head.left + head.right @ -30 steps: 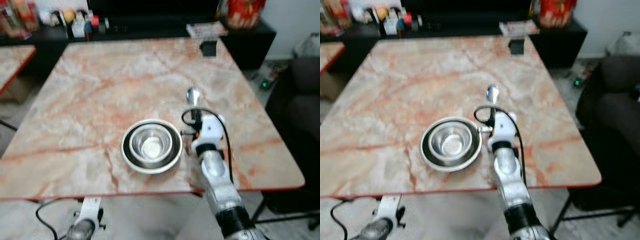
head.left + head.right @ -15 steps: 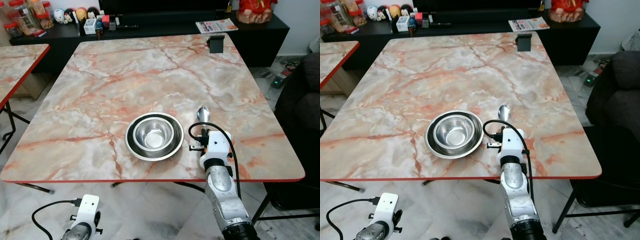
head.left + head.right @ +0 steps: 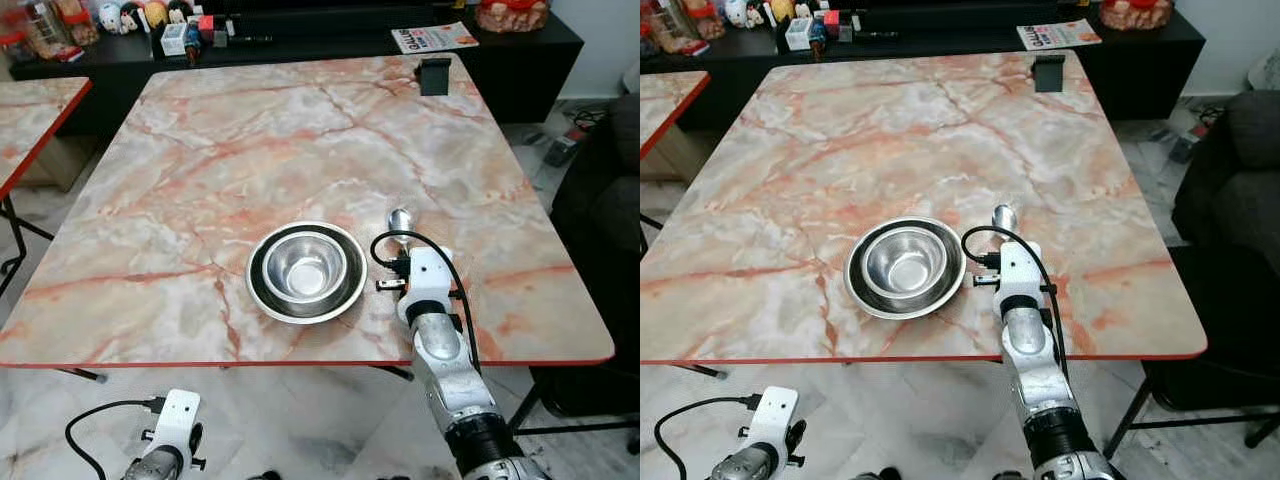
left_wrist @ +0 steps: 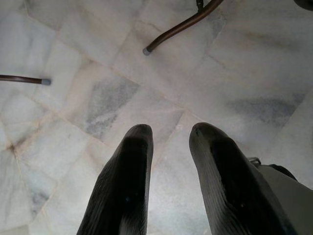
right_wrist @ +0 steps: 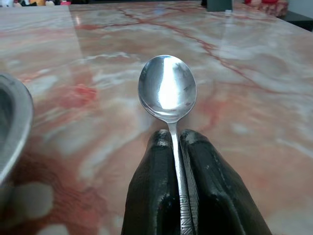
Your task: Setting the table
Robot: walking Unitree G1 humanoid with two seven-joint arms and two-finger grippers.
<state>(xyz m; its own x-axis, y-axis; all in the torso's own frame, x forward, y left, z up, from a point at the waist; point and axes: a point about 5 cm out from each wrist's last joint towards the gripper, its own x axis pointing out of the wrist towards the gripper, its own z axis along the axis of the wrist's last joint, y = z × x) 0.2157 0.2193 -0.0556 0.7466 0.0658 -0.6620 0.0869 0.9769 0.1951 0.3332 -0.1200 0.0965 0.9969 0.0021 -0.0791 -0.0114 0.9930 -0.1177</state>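
The right claw (image 5: 177, 147) is pressed together on the handle of a spoon (image 5: 167, 88), its two black fingers (image 5: 151, 196) pinching the thin stem between them. The handle shows between the fingers; a few raised letters show on it near the picture's lower edge, cut off and too partial to read. The spoon's bowl faces up and lies low over the counter (image 3: 200, 160), though contact with the marble cannot be told. In the eye views the claw itself is hidden behind the white wrist housing (image 3: 425, 280); the spoon bowl (image 3: 400, 220) pokes out at twelve o'clock from it. The right arm reaches up from the near edge of the counter, forearm stretched forward, a black cable looping over the wrist.

At nine o'clock from the wrist, just beside it, sits a steel bowl (image 3: 305, 268) nested in a wider steel plate (image 3: 262, 290). Far off at twelve o'clock a small black stand (image 3: 434, 75) rests at the counter's far edge, and beyond it a magazine (image 3: 433, 38) lies on a dark sideboard; its cover print is too small to read.

The left claw (image 4: 168, 134) hangs idle below counter height, fingers spread, over a pale marble floor (image 4: 73, 98) with table leg (image 4: 181, 27) ends showing on it.
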